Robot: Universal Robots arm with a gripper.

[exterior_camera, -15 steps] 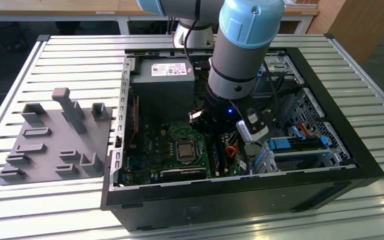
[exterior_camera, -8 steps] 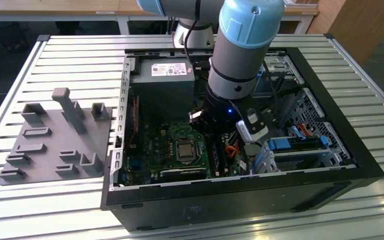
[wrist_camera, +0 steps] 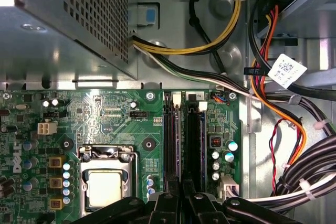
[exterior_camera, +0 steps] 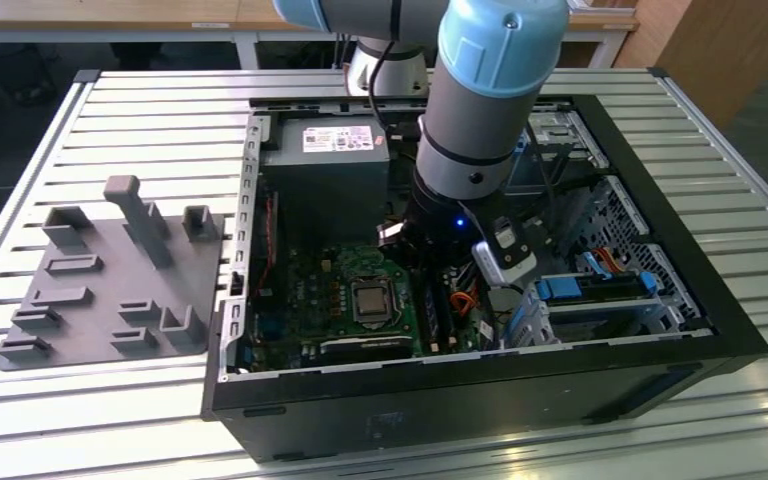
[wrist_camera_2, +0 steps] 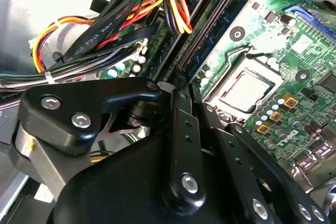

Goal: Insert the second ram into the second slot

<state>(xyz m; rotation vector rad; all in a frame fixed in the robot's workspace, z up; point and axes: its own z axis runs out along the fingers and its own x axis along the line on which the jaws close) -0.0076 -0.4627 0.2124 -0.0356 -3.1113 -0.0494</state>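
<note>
The seating step is judged to be in hand: the gripper (wrist_camera: 181,203) is held low inside the computer case (exterior_camera: 704,300), just over the near end of the memory slots (wrist_camera: 181,140), and it is shut. The second ram (wrist_camera_2: 223,27) is taken to be the thin blue-green board seen edge-on in the slots, on the exterior view's right of the processor socket (wrist_camera: 105,184). Any further move is judged to call for straight, even downward pressure.
</note>
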